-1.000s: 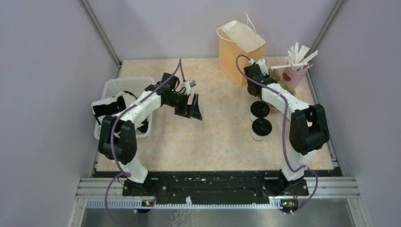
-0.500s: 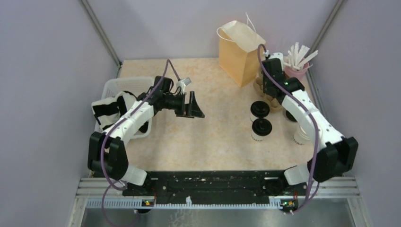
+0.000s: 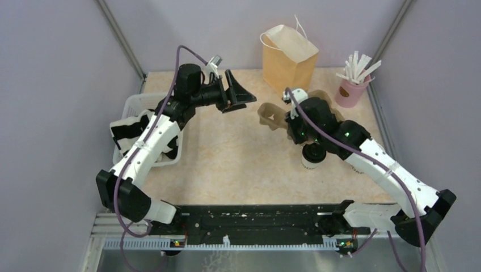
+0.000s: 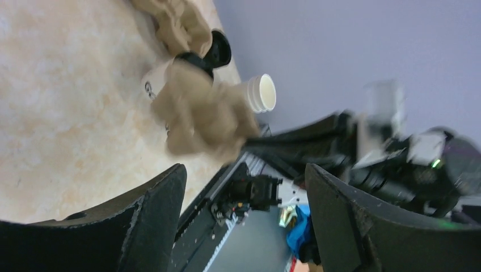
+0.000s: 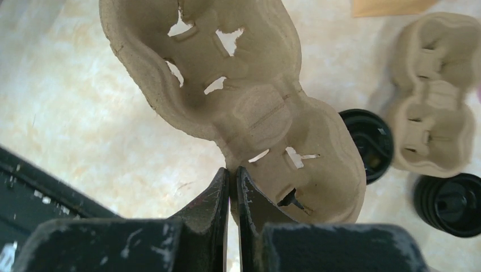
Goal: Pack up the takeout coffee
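Takeout coffee cups (image 5: 451,204) stand near cardboard carrier (image 5: 244,107) pinched by right gripper (image 5: 232,173).

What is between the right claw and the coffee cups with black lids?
The right gripper is shut on a cardboard cup carrier, which hangs between it and the lidded coffee cups on the table, partly covering one lid.
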`<state>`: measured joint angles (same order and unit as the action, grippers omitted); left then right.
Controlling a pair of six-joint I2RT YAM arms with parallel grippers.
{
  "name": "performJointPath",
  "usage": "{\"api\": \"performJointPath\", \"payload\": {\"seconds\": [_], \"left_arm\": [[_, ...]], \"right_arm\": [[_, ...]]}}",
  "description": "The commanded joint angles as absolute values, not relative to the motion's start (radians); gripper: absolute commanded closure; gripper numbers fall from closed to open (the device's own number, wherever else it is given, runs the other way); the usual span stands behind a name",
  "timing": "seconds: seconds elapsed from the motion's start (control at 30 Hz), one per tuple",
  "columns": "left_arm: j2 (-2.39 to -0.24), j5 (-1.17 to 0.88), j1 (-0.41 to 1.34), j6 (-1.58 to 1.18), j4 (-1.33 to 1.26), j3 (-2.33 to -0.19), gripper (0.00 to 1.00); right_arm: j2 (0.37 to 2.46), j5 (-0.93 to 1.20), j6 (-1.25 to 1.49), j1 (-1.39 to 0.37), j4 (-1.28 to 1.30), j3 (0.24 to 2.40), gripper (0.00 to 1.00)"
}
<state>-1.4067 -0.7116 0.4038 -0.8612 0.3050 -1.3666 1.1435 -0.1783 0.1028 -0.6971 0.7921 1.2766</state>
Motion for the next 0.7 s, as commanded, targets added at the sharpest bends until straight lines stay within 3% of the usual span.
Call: {"api": "performJointPath", "payload": {"seconds": [0.0, 0.13, 0.4, 0.53, 0.67], "left_arm": [[-1.445, -0.579, 0.430, -0.819, 0.501, -1.502, 0.19], [-1.410, -0.511, 0.451, -0.801, 0.553, -1.470, 0.25], [-1.424, -0.466, 0.497, -0.783, 0.637, -1.428, 0.25], [-1.426, -0.472, 0.504, -0.777, 0.635, -1.418, 0.32], [-1.436, -0.506, 0.506, -0.782, 0.601, -1.400, 0.49]], "right_arm": [[1.112, -0.241, 0.089, -0.828, 0.780, 1.254, 1.00], [1.118, -0.262, 0.104, -0.915, 0.768, 1.248, 1.00], [1.127, -0.284, 0.110, -0.974, 0.749, 1.245, 1.00], [1.135, -0.288, 0.100, -0.975, 0.751, 1.259, 1.00], [1.149, -0.285, 0.091, -0.976, 0.747, 1.268, 1.00]]}}
